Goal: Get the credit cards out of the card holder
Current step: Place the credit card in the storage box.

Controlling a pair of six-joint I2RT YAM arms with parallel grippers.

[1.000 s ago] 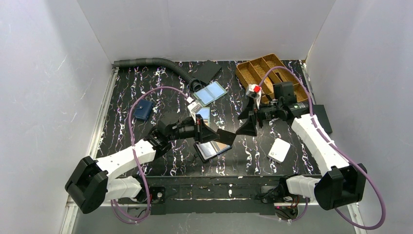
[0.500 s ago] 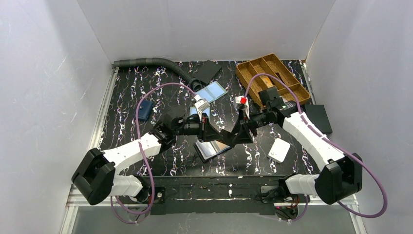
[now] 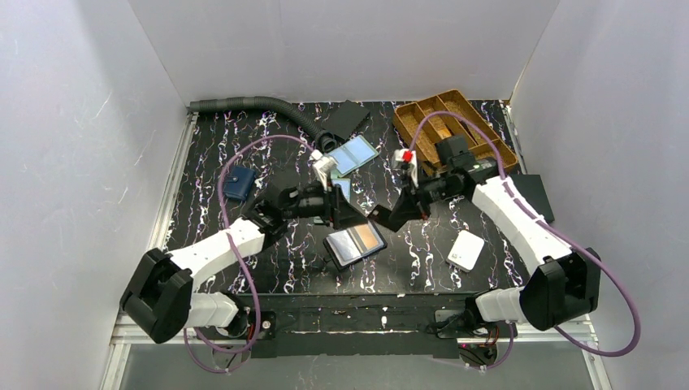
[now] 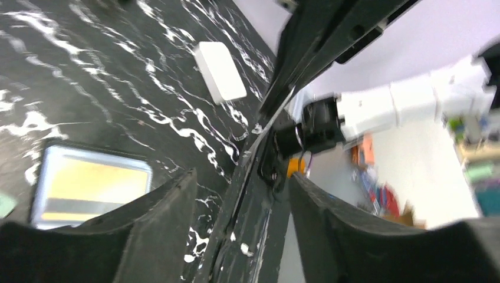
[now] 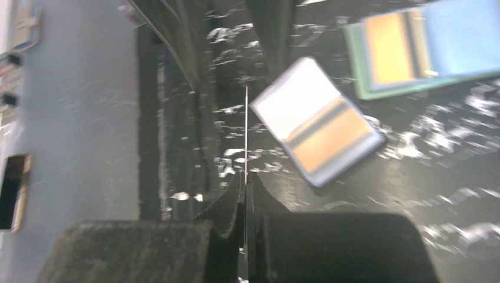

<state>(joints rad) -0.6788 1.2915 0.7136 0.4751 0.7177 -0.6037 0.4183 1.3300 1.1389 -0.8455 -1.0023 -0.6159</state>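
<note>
My right gripper (image 3: 380, 221) (image 5: 245, 177) is shut on a thin dark credit card (image 5: 245, 127), seen edge-on in the right wrist view and held above the table. My left gripper (image 3: 360, 218) (image 4: 240, 177) stands open just left of it, with nothing between its fingers. The grey-green card holder (image 5: 413, 47) lies flat on the table with an orange card and a blue card in its pockets. In the top view the left arm covers most of it. A dark-edged bifold with an orange panel (image 3: 355, 244) (image 5: 318, 121) (image 4: 88, 188) lies below both grippers.
A white box (image 3: 465, 249) (image 4: 219, 71) sits at the front right. A wooden divided tray (image 3: 455, 122) stands at the back right, and a bifold with two pale blue panels (image 3: 351, 154) lies at the back centre. A navy wallet (image 3: 237, 184) and a grey hose (image 3: 252, 104) lie to the left.
The right gripper came in from the right and shut on the dark card. The left gripper opened, let go of it and drew back left, uncovering the orange-panelled bifold.
</note>
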